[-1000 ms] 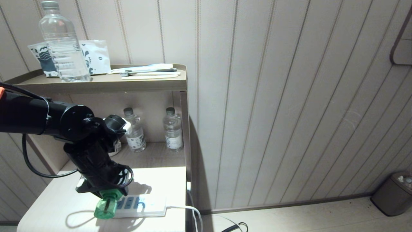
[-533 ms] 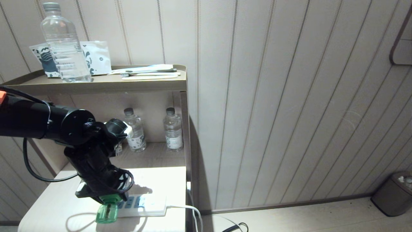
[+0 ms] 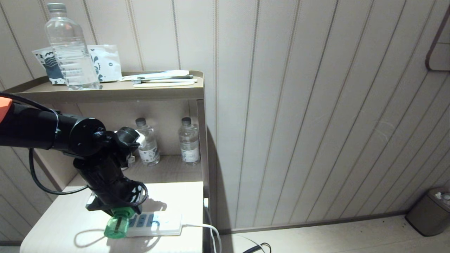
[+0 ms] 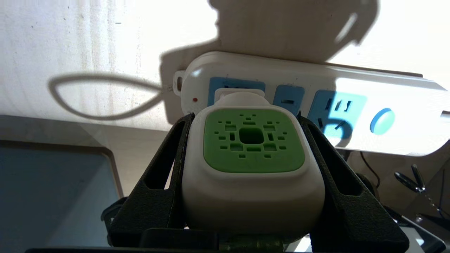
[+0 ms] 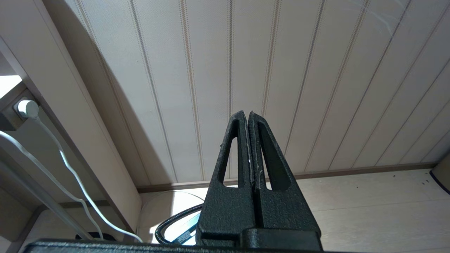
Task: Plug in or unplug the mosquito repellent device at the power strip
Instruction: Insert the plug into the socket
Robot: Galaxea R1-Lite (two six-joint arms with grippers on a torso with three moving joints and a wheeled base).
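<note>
1. Left gripper (image 3: pixel 117 211), black, at the end of a black arm reaching in from the left of the head view, angled down over a pale wooden tabletop (image 3: pixel 63 225).
2. Clamped between its two black fingers (image 4: pixel 165 182): the mosquito repellent device (image 4: pixel 251 165), white rounded head with a bright green vented face, held by both sides.
3. In the head view, translucent green liquid bottle (image 3: pixel 117 226) of the device poking out below the gripper, toward the camera.
4. White plug end of the device set against the end socket of the power strip (image 4: pixel 316 102), beside the small red indicator dot; cannot tell how deep the pins sit.
5. Power strip flat on the tabletop near its front right corner, white with blue sockets and a round blue button (image 4: pixel 382 121) at the far end.
6. White cord (image 3: pixel 205 230) leaving the strip's right end and dropping over the table edge.
7. Right gripper (image 5: pixel 248 117) parked away from the table, fingers pressed together with nothing between them, pointing at a pale panelled wall (image 5: pixel 281 70).
8. Behind the tabletop, an open shelf niche with two small water bottles (image 3: pixel 168 142) standing upright side by side.
9. On the top shelf (image 3: pixel 158 92), a large clear water bottle (image 3: pixel 70 49), printed sachets (image 3: pixel 105 61) leaning on the wall, and toothbrushes (image 3: pixel 163 79) lying flat.
10. Low on the floor at far right, a small dark bin (image 3: pixel 430 211).
</note>
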